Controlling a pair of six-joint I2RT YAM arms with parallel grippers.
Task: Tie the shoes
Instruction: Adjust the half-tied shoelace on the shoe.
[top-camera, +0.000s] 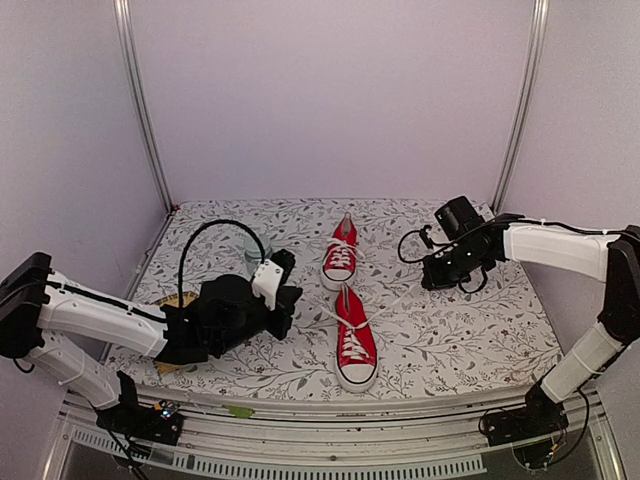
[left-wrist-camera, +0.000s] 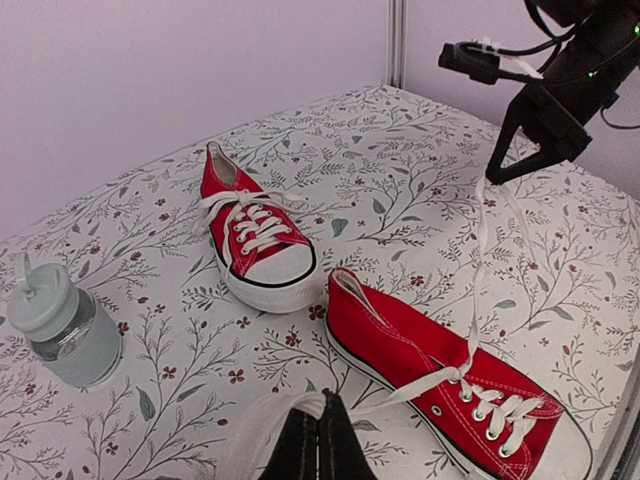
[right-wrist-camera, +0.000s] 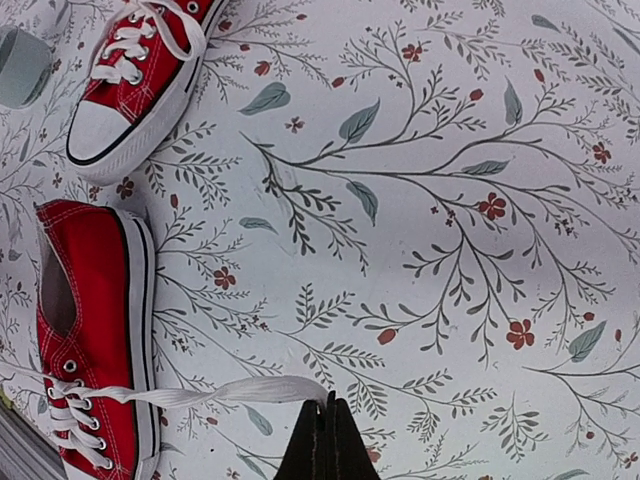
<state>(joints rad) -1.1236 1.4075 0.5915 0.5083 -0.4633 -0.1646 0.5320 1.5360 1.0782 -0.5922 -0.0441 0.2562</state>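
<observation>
Two red shoes with white laces lie on the floral table cover. The far shoe (top-camera: 340, 256) (left-wrist-camera: 252, 238) (right-wrist-camera: 140, 75) has its laces tied in a bow. The near shoe (top-camera: 356, 341) (left-wrist-camera: 440, 372) (right-wrist-camera: 92, 330) has one lace end pulled out to each side. My left gripper (top-camera: 291, 303) (left-wrist-camera: 320, 425) is shut on the left lace end (left-wrist-camera: 285, 410), just left of the near shoe's heel. My right gripper (top-camera: 429, 281) (right-wrist-camera: 326, 412) (left-wrist-camera: 508, 165) is shut on the right lace end (right-wrist-camera: 250, 390), which runs taut back to the eyelets.
A clear cup with a pale lid (top-camera: 250, 256) (left-wrist-camera: 60, 325) stands left of the far shoe, behind my left arm. A tan round object (top-camera: 172, 302) lies partly under the left arm. White walls and metal posts (top-camera: 145, 110) close in the table on three sides.
</observation>
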